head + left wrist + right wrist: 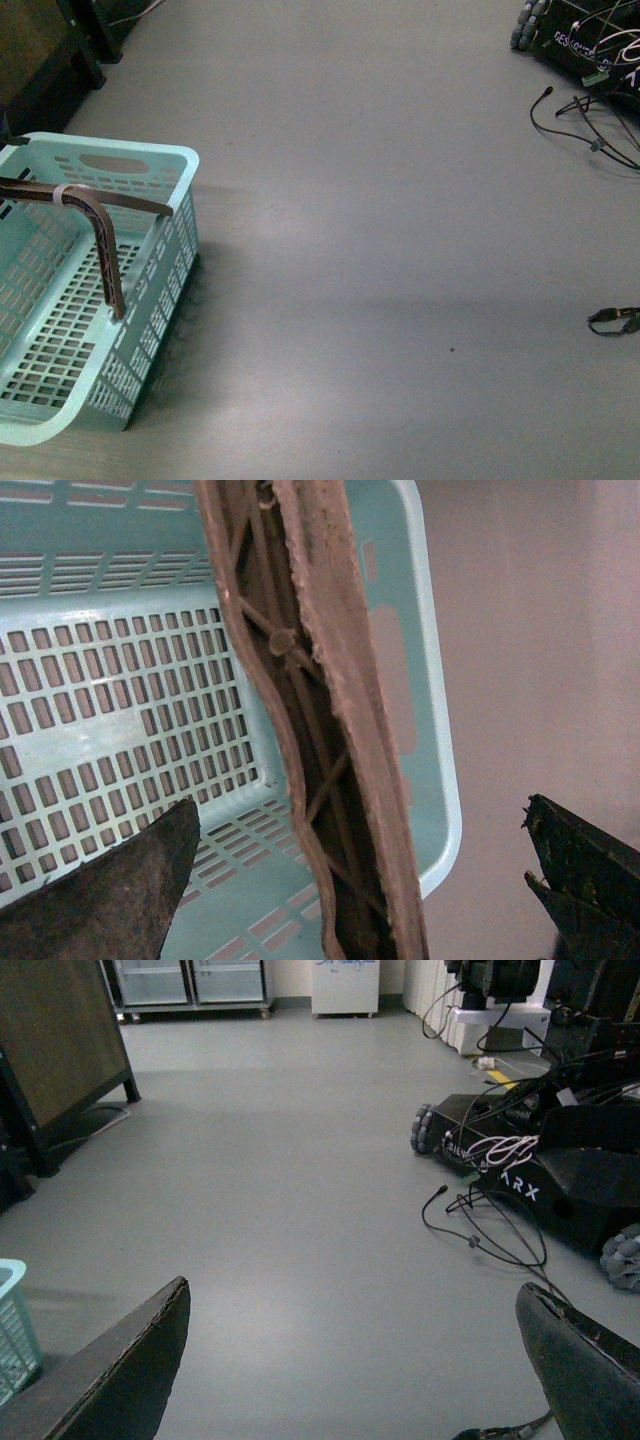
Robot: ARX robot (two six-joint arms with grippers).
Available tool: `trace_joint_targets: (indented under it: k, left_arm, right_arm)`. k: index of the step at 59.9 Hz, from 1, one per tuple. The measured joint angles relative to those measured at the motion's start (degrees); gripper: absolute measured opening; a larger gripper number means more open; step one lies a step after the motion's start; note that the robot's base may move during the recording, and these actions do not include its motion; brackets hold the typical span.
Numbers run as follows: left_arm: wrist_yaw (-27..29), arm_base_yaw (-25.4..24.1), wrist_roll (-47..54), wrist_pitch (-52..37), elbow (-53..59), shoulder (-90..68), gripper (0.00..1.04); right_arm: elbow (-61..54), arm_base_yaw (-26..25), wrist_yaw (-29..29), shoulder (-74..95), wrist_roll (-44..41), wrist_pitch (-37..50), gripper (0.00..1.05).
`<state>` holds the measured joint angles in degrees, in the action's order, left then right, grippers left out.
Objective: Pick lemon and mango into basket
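The light teal basket [60, 300] stands on the grey floor at the left of the front view, with its brown ribbed handle [100, 240] raised and a white tie on it. Its inside shows no fruit. The lemon and the mango are out of view in every frame. My left gripper [365, 880] is open right above the basket [120, 700], its fingers astride the handle [330, 730] without touching it. My right gripper [365, 1360] is open and empty over bare floor; a corner of the basket [15, 1320] shows at its side. Only a fingertip of my left gripper shows at the left edge of the front view.
Black cables [590, 120] and a black wheeled robot base [590, 40] lie at the far right; a small black connector [615, 320] lies on the floor at right. A dark board on a stand [60, 1050] is at the far left. Glass-door cabinets [190, 980] stand at the far wall.
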<state>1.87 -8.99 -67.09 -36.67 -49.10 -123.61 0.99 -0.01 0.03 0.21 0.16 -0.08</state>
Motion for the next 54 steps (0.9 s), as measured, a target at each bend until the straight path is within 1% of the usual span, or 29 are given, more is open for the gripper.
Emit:
trace_joint_targets:
  k: [2, 4, 21, 34, 37, 46, 54]
  left_arm:
    - [0.0, 0.0, 0.2, 0.1, -0.4, -0.4, 0.95]
    - [0.1, 0.0, 0.2, 0.4, -0.9, -0.8, 0.88]
    - [2.4, 0.8, -0.9, 2.2, -2.5, -2.9, 0.44]
    - [2.4, 1.1, -4.3, 3.1, -2.2, -1.4, 0.09]
    - [1.7, 1.1, -4.5, 3.4, -1.3, -0.7, 0.07]
    - [1.1, 0.9, -5.4, 4.6, 2.4, 4.1, 0.06]
    - [0.6, 0.2, -6.8, 7.6, 8.0, 15.8, 0.06]
  right_arm:
    - [0.0, 0.0, 0.0, 0.0, 0.0, 0.0, 0.96]
    - [0.0, 0.0, 0.0, 0.0, 0.0, 0.0, 0.96]
    - [0.0, 0.0, 0.0, 0.0, 0.0, 0.0, 0.96]
    - [0.0, 0.0, 0.0, 0.0, 0.0, 0.0, 0.96]
    - [0.0, 0.0, 0.0, 0.0, 0.0, 0.0, 0.96]
    - [0.0, 0.0, 0.0, 0.0, 0.0, 0.0, 0.96]
    - [0.0, 0.0, 0.0, 0.0, 0.0, 0.0, 0.96]
